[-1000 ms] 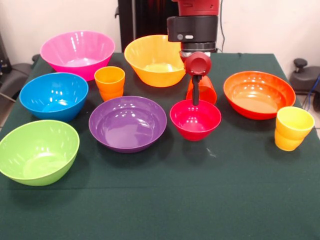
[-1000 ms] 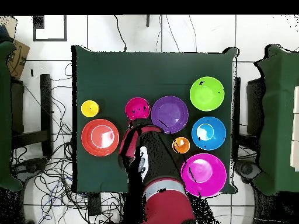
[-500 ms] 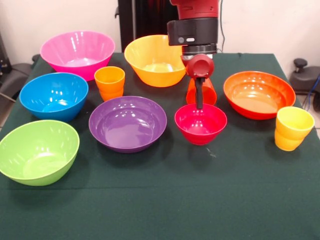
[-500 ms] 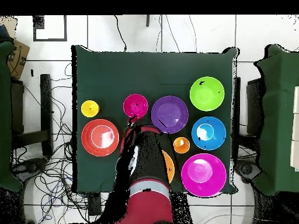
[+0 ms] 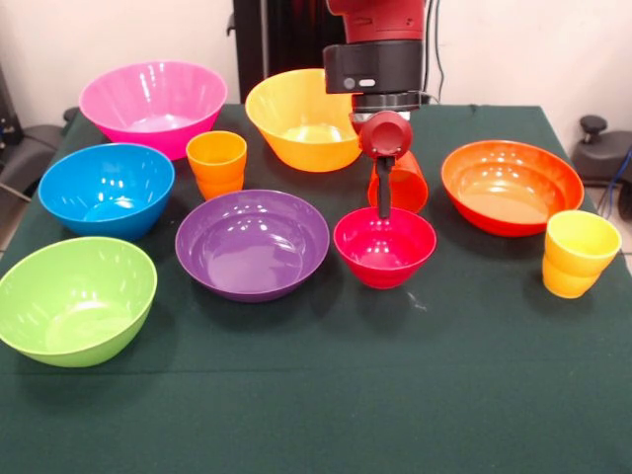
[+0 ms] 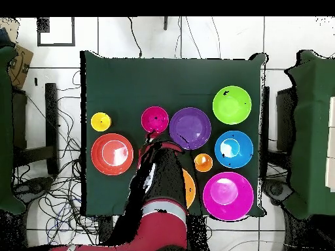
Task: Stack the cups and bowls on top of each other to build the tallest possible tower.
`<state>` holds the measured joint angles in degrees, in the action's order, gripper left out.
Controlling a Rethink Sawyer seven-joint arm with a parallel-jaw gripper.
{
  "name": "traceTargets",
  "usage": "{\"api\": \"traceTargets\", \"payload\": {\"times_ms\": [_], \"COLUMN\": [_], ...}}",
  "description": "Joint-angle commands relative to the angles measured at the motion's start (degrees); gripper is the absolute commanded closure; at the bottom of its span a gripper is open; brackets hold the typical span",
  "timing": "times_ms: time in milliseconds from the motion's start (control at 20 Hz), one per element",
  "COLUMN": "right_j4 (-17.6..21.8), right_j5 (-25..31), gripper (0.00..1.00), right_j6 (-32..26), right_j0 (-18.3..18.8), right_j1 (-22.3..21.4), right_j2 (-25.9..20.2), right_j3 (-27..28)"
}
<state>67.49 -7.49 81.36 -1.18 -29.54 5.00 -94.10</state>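
Green-cloth bench [image 5: 326, 405], nothing stacked. Near to far: green bowl [image 5: 75, 300], then purple bowl [image 5: 252, 243] and small red bowl [image 5: 384, 247] side by side. Pincer [image 5: 383, 197] dips into the red bowl's far rim — can't tell if it's clamped. Red-orange cup [image 5: 405, 183] just behind; yellow bowl [image 5: 301, 118] farthest.

Ten coloured bowls and cups spread singly on a dark green bench [image 5: 316, 395], arm above the small red bowl

The end effector [image 5: 383, 202] hangs with a dark finger reaching down to the far rim of the small magenta-red bowl [image 5: 385, 247]; the red-orange cup [image 5: 405, 183] lies on its side just behind it; the purple bowl [image 5: 252, 243] sits beside it; the orange-red bowl [image 5: 512, 186] and yellow cup [image 5: 579, 253] lie on the other side; pink [image 5: 153, 104], blue [image 5: 107, 188], green [image 5: 76, 299] and yellow [image 5: 301, 118] bowls and the ribbed orange cup [image 5: 216, 163] stand apart; nothing stacked.
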Motion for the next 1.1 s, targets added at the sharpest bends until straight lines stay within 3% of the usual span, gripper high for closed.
{"api": "traceTargets", "payload": {"times_ms": [50, 300, 1100], "right_j4": [-2.24, -0.16, -0.78], "right_j5": [-0.59, 2.75, 2.11], "gripper": [1.00, 1.00, 1.00], "right_j6": [6.01, 5.09, 5.54], "right_j0": [-0.86, 1.73, 0.87], "right_j1": [1.61, 0.62, 0.44], "right_j2": [-1.06, -5.12, -5.33], "right_j3": [4.21, 2.44, 2.21]}}
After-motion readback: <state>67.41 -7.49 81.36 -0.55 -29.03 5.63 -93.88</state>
